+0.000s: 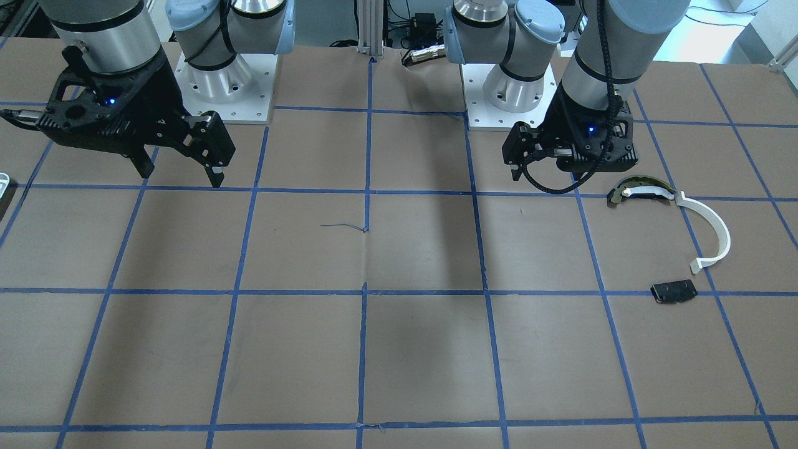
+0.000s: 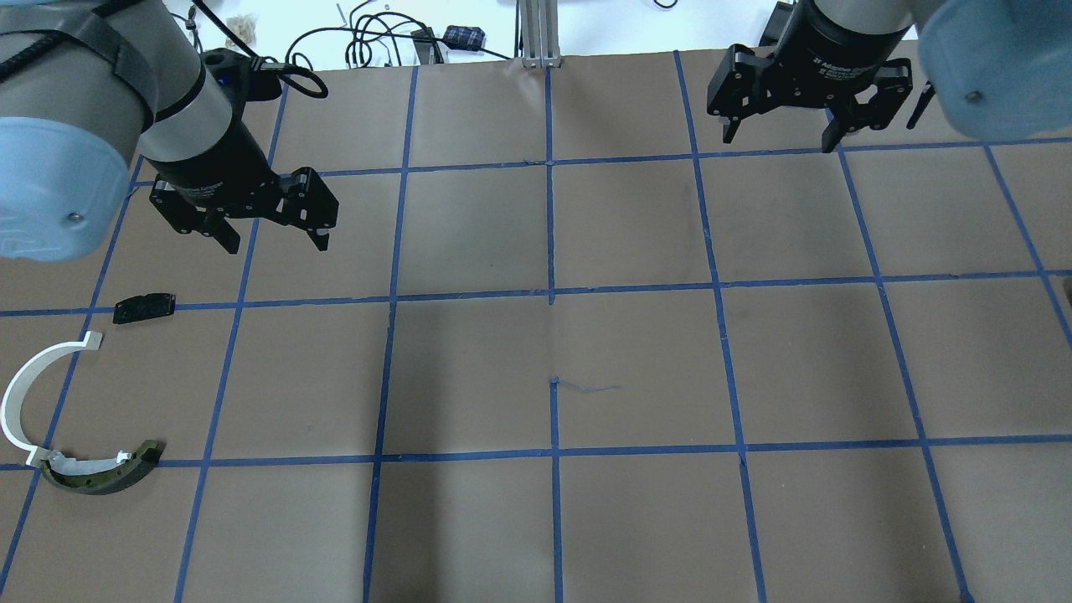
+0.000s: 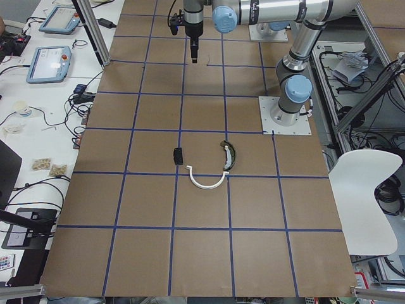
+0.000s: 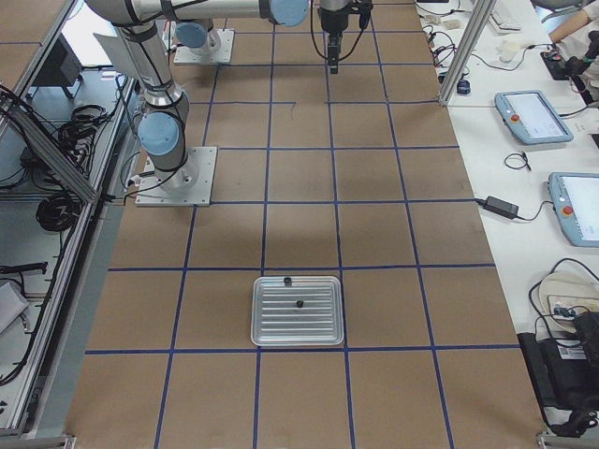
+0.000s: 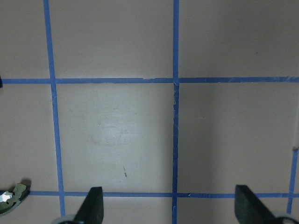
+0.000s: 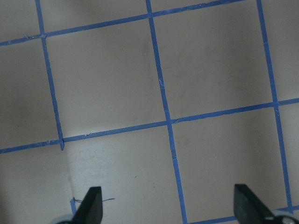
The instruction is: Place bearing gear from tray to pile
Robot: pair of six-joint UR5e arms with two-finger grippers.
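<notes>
Right claw (image 1: 181,176) nearer the tray (image 4: 318,323)
It and the left claw (image 2: 276,245) gape empty; the tray lies off its outer side, and the dark speck is perhaps the gear (image 4: 299,304).

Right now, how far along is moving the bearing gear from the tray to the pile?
Nothing looks done: the pile holds only a white plastic arc, a dark curved piece with cream strip and a flat black plate. In hand: nothing; the left hand and right hand hang open and empty. Left: two small dark parts lie on the ribbed silver tray, so the whole pick and carry.
</notes>
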